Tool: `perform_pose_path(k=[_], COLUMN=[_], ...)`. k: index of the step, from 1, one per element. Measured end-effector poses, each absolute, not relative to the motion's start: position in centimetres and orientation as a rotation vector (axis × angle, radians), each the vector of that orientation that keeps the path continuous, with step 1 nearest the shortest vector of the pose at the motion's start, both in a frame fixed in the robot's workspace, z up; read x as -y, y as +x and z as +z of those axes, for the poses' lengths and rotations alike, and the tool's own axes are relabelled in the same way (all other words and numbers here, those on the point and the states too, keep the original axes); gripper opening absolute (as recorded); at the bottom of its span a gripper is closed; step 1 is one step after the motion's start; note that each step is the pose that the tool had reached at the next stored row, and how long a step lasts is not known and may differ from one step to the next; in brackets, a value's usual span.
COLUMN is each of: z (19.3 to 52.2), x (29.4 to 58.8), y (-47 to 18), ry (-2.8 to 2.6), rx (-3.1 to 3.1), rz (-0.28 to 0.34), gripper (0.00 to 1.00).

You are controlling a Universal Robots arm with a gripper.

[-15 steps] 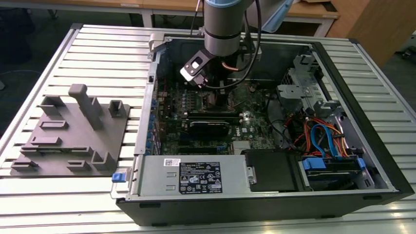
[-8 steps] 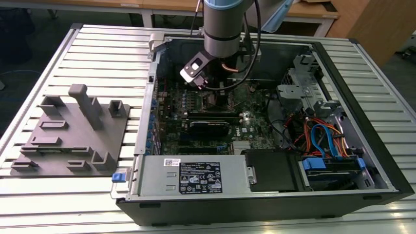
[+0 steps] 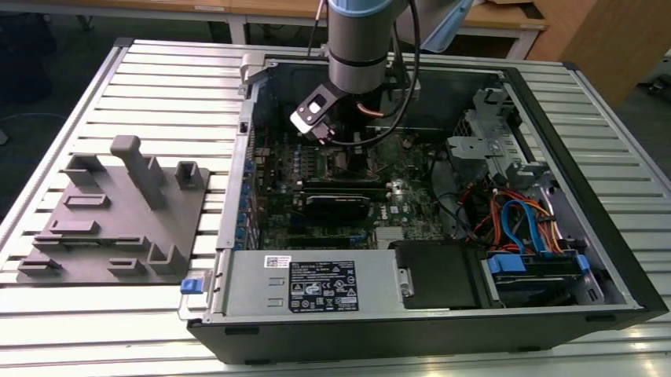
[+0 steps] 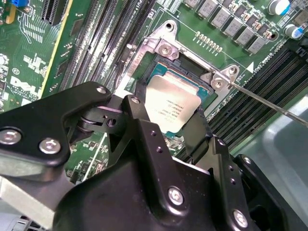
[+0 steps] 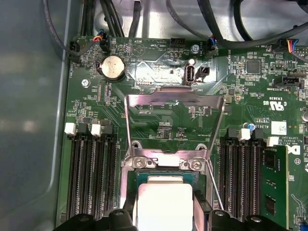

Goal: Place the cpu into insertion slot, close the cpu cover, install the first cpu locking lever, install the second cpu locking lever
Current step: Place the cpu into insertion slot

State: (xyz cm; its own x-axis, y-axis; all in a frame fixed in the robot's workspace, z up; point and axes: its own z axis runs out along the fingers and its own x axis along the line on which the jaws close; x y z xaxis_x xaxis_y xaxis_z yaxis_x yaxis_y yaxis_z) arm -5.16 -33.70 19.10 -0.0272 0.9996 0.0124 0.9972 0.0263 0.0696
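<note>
The cpu (image 4: 173, 103), a silver-topped square chip, sits low in the insertion slot (image 4: 166, 48) on the green board. My gripper (image 4: 168, 126) hangs right over it, its black fingers (image 4: 139, 120) pressed against two opposite edges of the chip. In the first wrist view the cpu (image 5: 163, 202) lies between the fingers (image 5: 202, 209) inside the slot's silver rim (image 5: 163, 164). The cpu cover (image 5: 173, 98) stands swung back, open, beyond the slot. A thin locking lever (image 5: 215, 190) rises beside the slot, also seen as a lever (image 4: 269, 103). My gripper (image 3: 335, 137) reaches into the open computer case.
Long black memory slots (image 5: 91, 178) flank the socket on both sides. A black rectangular module (image 3: 335, 206) lies below the socket, a power supply (image 3: 304, 287) at the case's front, cables (image 3: 524, 220) on the exterior view's right. A grey fixture tray (image 3: 115, 212) sits on the exterior view's left.
</note>
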Motion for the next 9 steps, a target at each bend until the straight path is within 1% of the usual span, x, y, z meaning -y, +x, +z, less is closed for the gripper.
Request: perform_pose_path(k=[9], z=[19.10], x=[33.67], y=[-5.15], ry=[2.163], rx=[-2.222], rz=[0.093], gripper=[0.54])
